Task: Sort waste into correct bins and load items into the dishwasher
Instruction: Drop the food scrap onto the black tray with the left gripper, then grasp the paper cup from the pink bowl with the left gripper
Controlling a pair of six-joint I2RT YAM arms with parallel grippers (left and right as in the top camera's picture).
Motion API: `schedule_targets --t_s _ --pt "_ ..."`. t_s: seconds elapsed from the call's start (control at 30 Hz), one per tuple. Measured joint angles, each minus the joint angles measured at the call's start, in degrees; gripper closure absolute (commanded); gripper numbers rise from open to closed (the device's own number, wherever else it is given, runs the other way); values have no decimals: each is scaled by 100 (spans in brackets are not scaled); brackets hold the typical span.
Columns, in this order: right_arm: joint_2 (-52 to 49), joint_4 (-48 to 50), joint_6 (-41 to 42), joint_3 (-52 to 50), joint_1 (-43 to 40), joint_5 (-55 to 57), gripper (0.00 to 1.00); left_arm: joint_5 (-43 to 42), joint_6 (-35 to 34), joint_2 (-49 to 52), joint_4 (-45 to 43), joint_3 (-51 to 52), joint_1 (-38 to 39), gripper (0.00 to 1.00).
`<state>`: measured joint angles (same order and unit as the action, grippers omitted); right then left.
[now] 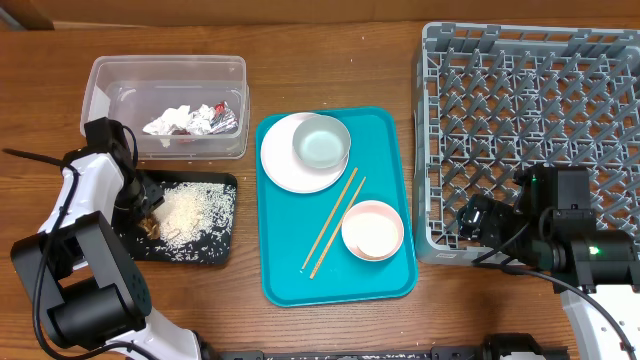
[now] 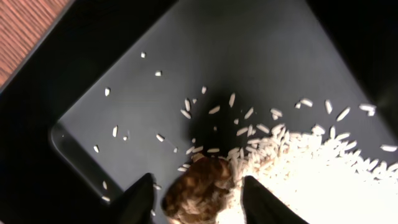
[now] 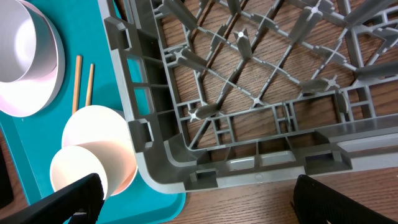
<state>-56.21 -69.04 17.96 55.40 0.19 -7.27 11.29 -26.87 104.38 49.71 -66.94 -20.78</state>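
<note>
The overhead camera looks straight down on the whole table [image 1: 330, 60] from well above. The left wrist camera hangs close over the black tray [image 2: 124, 93], facing down past the left pincer [image 2: 197, 186] at rice grains [image 2: 311, 168]. The overhead view shows that tray at its left. The right wrist camera faces down, close over a corner of the grey dish rack [image 3: 249, 93] and the edge of the teal tray [image 3: 25, 146]. Both appear in the overhead view at its right.

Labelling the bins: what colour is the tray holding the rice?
The tray is black; the left wrist view shows it best.

A teal tray [image 1: 385, 280] lies on the wooden table [image 1: 330, 60], with possibly cardboard [image 1: 25, 10] at one corner.
</note>
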Motion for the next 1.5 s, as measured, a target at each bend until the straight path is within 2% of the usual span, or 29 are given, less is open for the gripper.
schedule_targets --t_s 0.13,0.23,0.33,0.37,0.47,0.57,0.6,0.77,0.9,1.03,1.3,1.4,1.5 --pt "0 0 -2 0 0 -2 0 -39 26 -13 293 -160 0 37" --pt "0 13 -2 0 0 0 0 -264 96 -476 372 -407 0 32" --pt "0 94 -2 0 2 -2 0 -1062 525 -1259 380 -503 26 25" --pt "0 131 -4 0 0 -2 0 -1364 758 -1467 415 -540 83 19" --pt "0 264 0 0 0 -2 0 -2291 1491 -1766 776 -623 544 16" --pt "0 393 0 0 2 -4 0 -2695 1814 -1753 1340 -619 1152 12" --pt "0 424 0 0 2 2 0 -2780 1950 -1749 1692 -614 1504 0" --pt "-2 481 0 0 0 0 0 -2524 2063 -1749 2959 -612 2396 0" --pt "-2 468 -2 0 0 -2 0 -2168 1996 -1849 3241 -608 2566 0" --pt "0 391 -4 0 2 -35 0 -1856 1961 -2559 3119 -518 2568 0" --pt "0 433 -155 0 2 -343 0 -1661 1858 -5106 2052 400 2568 0" --pt "-2 382 -162 0 0 -348 0 -1773 1801 -5300 1589 511 2568 0" --pt "0 372 -155 0 2 -341 0 -2201 1803 -5016 1012 520 2568 2"
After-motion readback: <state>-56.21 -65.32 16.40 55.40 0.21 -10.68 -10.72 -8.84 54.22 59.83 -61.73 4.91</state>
